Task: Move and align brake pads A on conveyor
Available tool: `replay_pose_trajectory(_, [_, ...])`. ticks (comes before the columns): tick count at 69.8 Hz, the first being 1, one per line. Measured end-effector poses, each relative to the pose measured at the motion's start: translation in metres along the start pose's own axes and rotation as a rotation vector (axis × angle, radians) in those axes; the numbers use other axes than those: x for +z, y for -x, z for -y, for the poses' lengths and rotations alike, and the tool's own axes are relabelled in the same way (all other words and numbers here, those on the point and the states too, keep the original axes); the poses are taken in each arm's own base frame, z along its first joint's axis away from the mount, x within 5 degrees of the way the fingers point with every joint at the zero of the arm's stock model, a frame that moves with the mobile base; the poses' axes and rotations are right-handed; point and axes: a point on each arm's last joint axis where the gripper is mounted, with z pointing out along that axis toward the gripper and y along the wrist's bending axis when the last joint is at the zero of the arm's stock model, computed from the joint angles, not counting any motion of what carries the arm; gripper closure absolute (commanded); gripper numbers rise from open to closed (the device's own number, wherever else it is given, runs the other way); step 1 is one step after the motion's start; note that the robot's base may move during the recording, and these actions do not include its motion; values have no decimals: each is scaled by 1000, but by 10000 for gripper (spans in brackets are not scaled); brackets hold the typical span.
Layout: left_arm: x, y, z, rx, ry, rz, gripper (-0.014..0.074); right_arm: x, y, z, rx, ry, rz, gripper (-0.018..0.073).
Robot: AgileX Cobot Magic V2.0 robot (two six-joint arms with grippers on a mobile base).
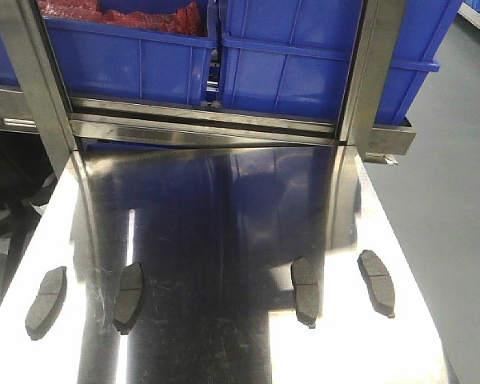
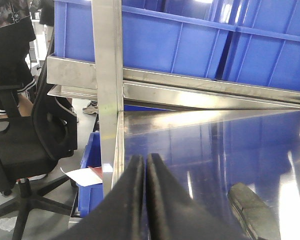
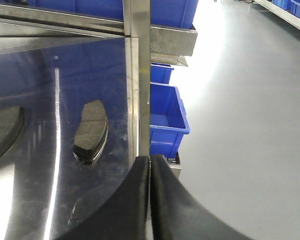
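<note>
On the tabletop (image 1: pixel 216 216), four pads (image 1: pixel 305 280) lie flat in a row, well apart. Left gripper (image 2: pixel 143 160) and right gripper (image 3: pixel 150 160): jaws pressed together, empty. Pads appear stiff, dense and thin on slippery steel, so pinch across the narrow width at mid-groove.

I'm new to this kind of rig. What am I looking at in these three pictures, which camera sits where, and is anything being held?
This is a robot with two arms, each ending in a gripper with two black fingers. The front view looks from the robot onto a shiny steel tabletop below blue bins. Four dark brake pads lie on it, roughly in a row: the far-left pad, inner-left pad, inner-right pad and far-right pad. The other two views come from cameras on the wrists. The left gripper and the right gripper are both shut and hold nothing. No conveyor belt shows in any view.
</note>
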Motion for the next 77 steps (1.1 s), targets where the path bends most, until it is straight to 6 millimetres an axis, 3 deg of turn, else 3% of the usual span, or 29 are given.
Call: replay_pose_trajectory(77, [0,2,0,0,0,24,603,0,0,0,0,0,0,564])
